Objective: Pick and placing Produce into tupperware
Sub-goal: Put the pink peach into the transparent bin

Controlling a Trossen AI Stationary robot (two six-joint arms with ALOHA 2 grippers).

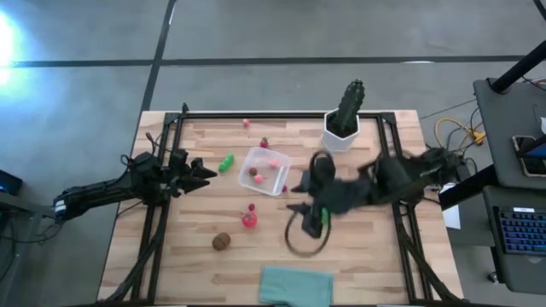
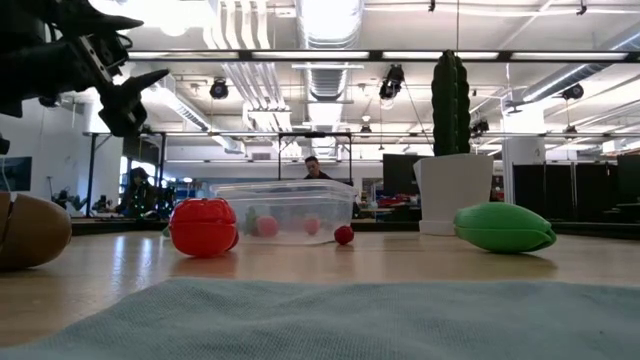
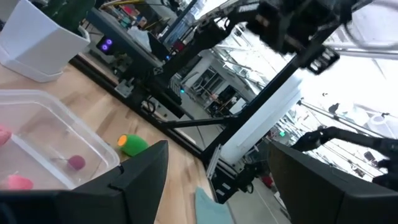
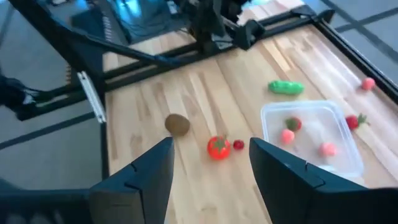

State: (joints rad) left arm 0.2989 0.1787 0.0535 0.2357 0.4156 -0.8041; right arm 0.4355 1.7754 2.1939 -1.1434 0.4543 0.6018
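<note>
The clear tupperware stands mid-table with three small pink and red pieces on its floor. One green oblong piece lies to its left. The other green piece lies under my right arm. A red tomato, a tiny red ball and a brown kiwi lie nearer the table's near edge. Two more red pieces lie toward the far edge. My left gripper hovers open left of the tupperware. My right gripper is open, raised right of it.
A tall green cactus in a white pot stands at the far edge, right of the tupperware. A teal folded cloth lies at the near edge. A dark cable loop hangs below my right arm. Black frame rails border the wooden table.
</note>
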